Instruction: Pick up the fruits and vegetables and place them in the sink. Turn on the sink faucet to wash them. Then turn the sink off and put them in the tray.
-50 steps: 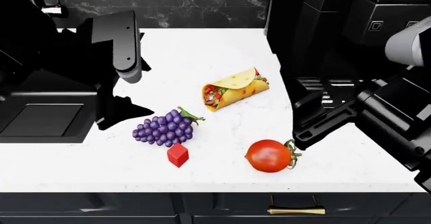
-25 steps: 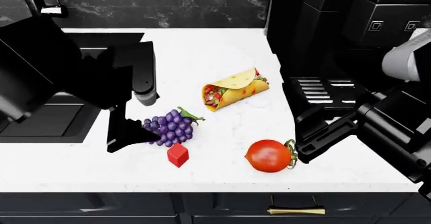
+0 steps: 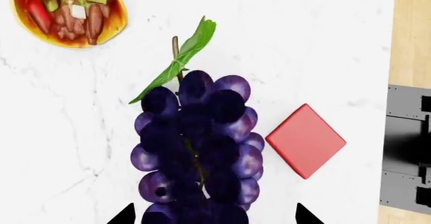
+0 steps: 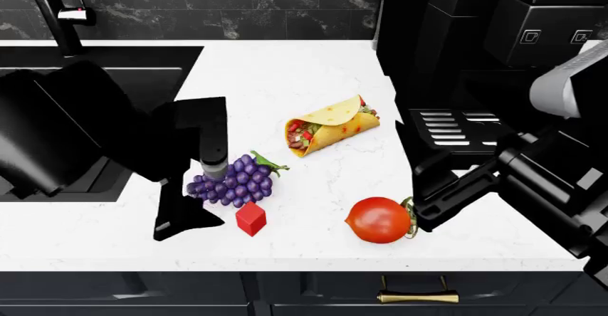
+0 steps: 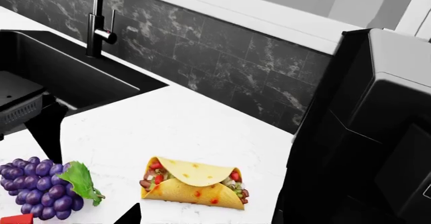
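Grape pickup underway; left gripper (image 3: 212,215) is hovering open, grapes (image 3: 199,148) lying between its fingertips; cube (image 3: 306,140) just beside; next probably lowering, closing; right gripper's state unclear, tomato (image 4: 379,219) near it.

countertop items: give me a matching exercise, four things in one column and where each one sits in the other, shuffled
Things:
1. grapes
2. tomato
3. tortilla wrap
4. red cube

Places:
A. nearest the dark appliance at the right, toward the back of the white counter
B. just in front of the grapes, near the counter's front edge
C. right beside the right gripper
D. directly under the left gripper, between its fingertips in the left wrist view

Pairs: 1-D, 2-C, 3-A, 4-B
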